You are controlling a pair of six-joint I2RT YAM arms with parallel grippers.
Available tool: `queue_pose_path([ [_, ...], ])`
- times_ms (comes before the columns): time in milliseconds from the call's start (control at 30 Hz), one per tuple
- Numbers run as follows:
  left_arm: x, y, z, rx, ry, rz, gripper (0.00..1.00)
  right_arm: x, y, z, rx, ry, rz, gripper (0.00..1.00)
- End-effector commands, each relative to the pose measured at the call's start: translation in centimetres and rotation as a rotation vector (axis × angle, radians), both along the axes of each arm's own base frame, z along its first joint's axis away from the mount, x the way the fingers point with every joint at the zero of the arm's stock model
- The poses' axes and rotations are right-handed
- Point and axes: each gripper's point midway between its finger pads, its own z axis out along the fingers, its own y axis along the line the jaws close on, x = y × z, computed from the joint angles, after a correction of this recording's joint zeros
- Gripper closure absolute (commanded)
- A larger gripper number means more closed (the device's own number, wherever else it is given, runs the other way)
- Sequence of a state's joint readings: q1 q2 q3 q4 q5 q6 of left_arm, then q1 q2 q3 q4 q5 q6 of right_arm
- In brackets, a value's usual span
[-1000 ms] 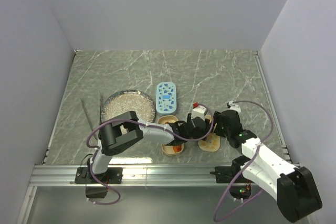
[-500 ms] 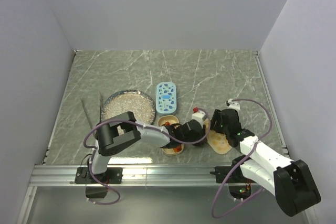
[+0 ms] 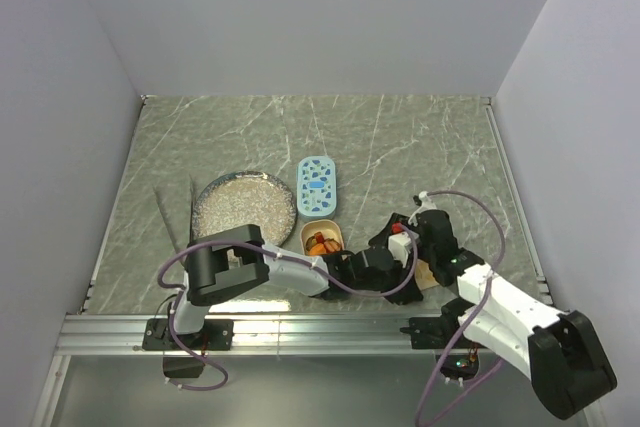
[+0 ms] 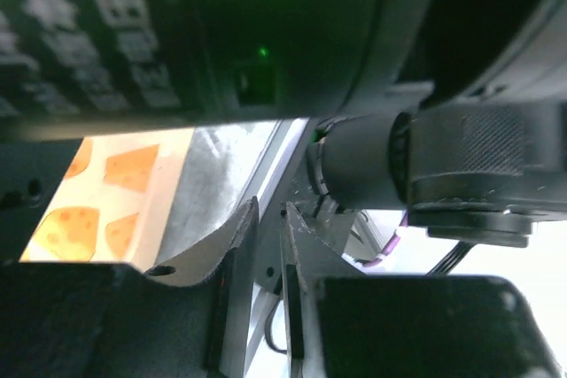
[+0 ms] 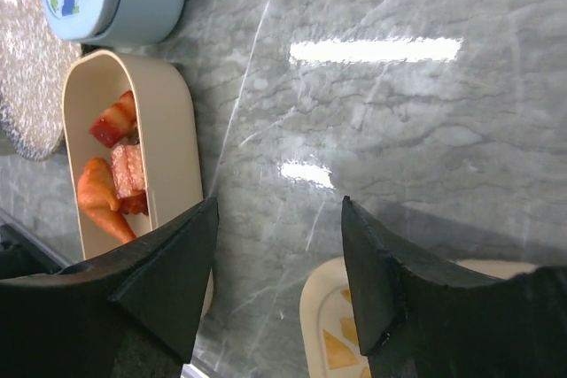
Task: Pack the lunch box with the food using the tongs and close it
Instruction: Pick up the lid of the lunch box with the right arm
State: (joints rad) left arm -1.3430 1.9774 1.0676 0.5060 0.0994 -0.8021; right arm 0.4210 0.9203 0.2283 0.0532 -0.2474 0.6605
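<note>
In the top view, the left gripper (image 3: 388, 273) is reaching further right than a second ago. The cheese-patterned lid (image 3: 430, 274) is lying further right too, beside the right arm and well apart from the lunch box (image 3: 306, 237). The food (image 3: 320, 243) is sitting in the open box, so closing is probably still ahead. The right gripper (image 3: 400, 235) is hovering to the right of the box.

In the left wrist view, the left gripper (image 4: 270, 219) is standing nearly pressed together after being wide, with only a slit between and nothing showing in it. The lid (image 4: 106, 192) is lying just to its left.

In the right wrist view, the right gripper (image 5: 276, 210) is hanging spread and empty over bare bench (image 5: 399, 130). The food (image 5: 115, 174) is lying in the box (image 5: 173, 148) off to its left, and the lid (image 5: 341, 343) is showing near the bottom edge.
</note>
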Motion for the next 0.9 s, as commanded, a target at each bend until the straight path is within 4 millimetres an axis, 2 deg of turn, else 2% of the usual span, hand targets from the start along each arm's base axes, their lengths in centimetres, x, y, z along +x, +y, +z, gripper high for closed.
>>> queue_pose_path([
  [0, 1.9, -2.4, 5.8, -0.152, -0.076, 0.032, 0.77, 0.3, -0.5, 1.8, -0.034, -0.056, -0.017, 0.34],
  [100, 2.9, -1.6, 4.6, -0.082, -0.115, 0.078, 0.76, 1.4, -2.5, 5.0, -0.082, -0.169, -0.110, 0.35],
  [167, 3.7, -0.8, 3.5, -0.028, -0.153, 0.117, 0.76, 1.3, -4.2, 7.0, -0.110, -0.234, -0.176, 0.36],
  [200, 4.3, -0.5, 3.3, -0.013, -0.169, 0.150, 0.77, 1.4, -4.6, 8.2, -0.112, -0.267, -0.194, 0.38],
  [233, 4.5, 0.0, 2.6, 0.011, -0.174, 0.158, 0.82, 0.9, -5.2, 8.9, -0.106, -0.282, -0.219, 0.40],
  [267, 4.6, 0.1, 2.5, 0.018, -0.175, 0.160, 0.87, 0.7, -5.2, 9.6, -0.090, -0.303, -0.219, 0.53],
  [300, 4.4, 0.3, 1.7, 0.043, -0.170, 0.158, 0.93, 0.6, -5.5, 10.4, -0.073, -0.326, -0.239, 0.61],
  [333, 4.6, 0.1, 1.6, 0.053, -0.163, 0.161, 1.00, 0.3, -5.9, 10.3, -0.084, -0.309, -0.251, 0.70],
  [367, 4.3, 0.4, 0.7, 0.089, -0.153, 0.155, 1.00, 0.2, -5.9, 10.5, -0.080, -0.313, -0.254, 0.86],
  [467, 4.1, 0.4, -1.8, 0.169, -0.123, 0.144, 1.00, -0.1, -6.2, 10.9, -0.077, -0.303, -0.267, 1.00],
  [500, 4.0, 0.4, -3.3, 0.201, -0.115, 0.139, 1.00, -0.2, -6.2, 11.3, -0.061, -0.311, -0.278, 1.00],
  [567, 4.0, 0.0, -3.9, 0.219, -0.105, 0.138, 1.00, -0.2, -6.4, 11.8, -0.042, -0.327, -0.298, 1.00],
  [600, 4.1, 0.5, -5.4, 0.268, -0.103, 0.138, 1.00, -0.3, -6.6, 12.5, -0.018, -0.355, -0.311, 1.00],
  [667, 4.5, 0.2, -5.8, 0.296, -0.116, 0.151, 1.00, -0.4, -7.3, 13.3, -0.010, -0.384, -0.350, 1.00],
  [700, 4.6, 0.8, -7.2, 0.352, -0.113, 0.149, 1.00, -0.6, -7.5, 14.0, 0.004, -0.409, -0.358, 1.00],
  [767, 4.8, 0.7, -7.6, 0.379, -0.121, 0.158, 1.00, -0.9, -8.1, 14.6, -0.003, -0.422, -0.379, 0.99],
  [800, 4.9, 1.3, -8.8, 0.421, -0.117, 0.161, 1.00, -1.0, -8.2, 14.9, 0.001, -0.430, -0.382, 0.99],
  [867, 5.0, 1.4, -9.5, 0.449, -0.116, 0.163, 1.00, -1.2, -8.2, 15.1, 0.002, -0.428, -0.375, 0.99],
])
